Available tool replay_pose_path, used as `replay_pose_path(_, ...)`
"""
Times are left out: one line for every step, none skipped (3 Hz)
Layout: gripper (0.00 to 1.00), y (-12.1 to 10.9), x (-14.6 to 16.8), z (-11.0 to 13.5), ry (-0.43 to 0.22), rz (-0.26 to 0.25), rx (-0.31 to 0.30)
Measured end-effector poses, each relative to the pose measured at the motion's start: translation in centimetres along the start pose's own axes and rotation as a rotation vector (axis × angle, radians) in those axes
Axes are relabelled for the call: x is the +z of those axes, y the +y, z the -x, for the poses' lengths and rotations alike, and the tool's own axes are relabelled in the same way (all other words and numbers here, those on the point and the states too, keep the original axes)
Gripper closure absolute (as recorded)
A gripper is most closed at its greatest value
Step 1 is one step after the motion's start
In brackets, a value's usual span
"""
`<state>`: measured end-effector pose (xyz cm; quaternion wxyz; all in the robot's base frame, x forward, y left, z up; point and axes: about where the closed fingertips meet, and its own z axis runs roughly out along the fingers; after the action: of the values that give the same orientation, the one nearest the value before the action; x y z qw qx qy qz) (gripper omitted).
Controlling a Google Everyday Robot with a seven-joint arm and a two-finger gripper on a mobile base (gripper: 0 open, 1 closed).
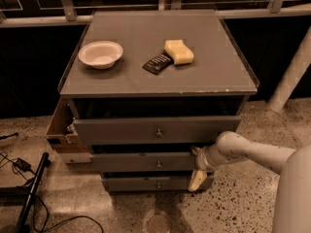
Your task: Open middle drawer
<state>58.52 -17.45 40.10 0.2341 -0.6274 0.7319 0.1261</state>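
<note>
Camera view: the gripper (196,168) is at the right end of the middle drawer (131,162), well right of its knob (158,164). The arm (252,152) comes in low from the right.

Fingers are spread wide. A short tip shows just above the front's top edge, and the pale lower finger (197,179) hangs down past its bottom edge, over the right end of the bottom drawer (146,184). It looks like they straddle the front's end without clamping it. I can't tell whether they touch it.

Middle drawer location: second of three grey fronts, under the top drawer (121,129), with a separate cardboard box on the floor at the left. The middle front sits a little proud of the bottom one but isn't clearly pulled out.

Step, as I read it: engaging the drawer. The pull itself isn't done.

Next move needs:
- a firm hold or hook on that right edge, or a shift left to the knob
- a straight pull toward the camera, parallel to the slides, because an off-centre pull at the end could rack the drawer
- the lower finger kept clear of the bottom front

The bowl (100,54), sponge (179,51) and dark packet (158,63) on the cabinet top (209,76) aren't involved.
</note>
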Motion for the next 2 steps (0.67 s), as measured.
replay_pose_path(0.00,1.0,-1.0,-0.1,0.017,0.049,0.026)
replay_pose_path(0.00,2.2,-2.2,-0.2,0.024,0.104,0.055)
